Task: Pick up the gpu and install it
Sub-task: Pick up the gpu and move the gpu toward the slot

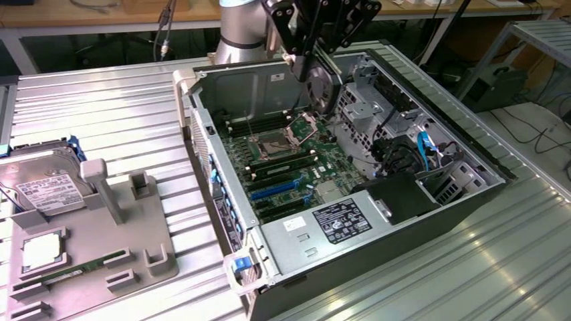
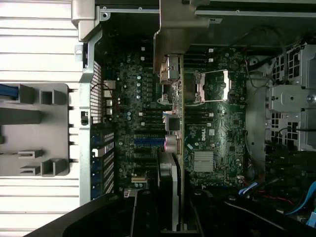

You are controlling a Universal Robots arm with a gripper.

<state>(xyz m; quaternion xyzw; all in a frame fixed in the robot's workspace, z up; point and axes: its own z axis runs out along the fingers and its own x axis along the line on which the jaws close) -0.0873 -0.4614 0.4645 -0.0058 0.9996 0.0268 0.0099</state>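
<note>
The gpu (image 1: 325, 90) is a thin black card with a round fan on one face. It hangs on edge above the back part of the open computer case (image 1: 203, 137), over the motherboard (image 1: 285, 167). My gripper (image 1: 309, 59) is shut on its upper edge. In the wrist view the gpu (image 2: 176, 98) shows edge-on, its silvery end bracket (image 2: 173, 34) toward the case's rear wall, its fan housing (image 2: 167, 182) near my gripper (image 2: 172, 215). The blue expansion slots (image 2: 148, 141) lie on the board beside the card's line, apart from it.
A grey parts holder (image 1: 107, 234) stands on the ribbed metal table at the exterior view's left, with a silver hard drive (image 1: 45, 187), a square chip (image 1: 40, 251) and a green memory stick (image 1: 63, 274). Drive cages and cables (image 1: 419, 154) fill the case's far side.
</note>
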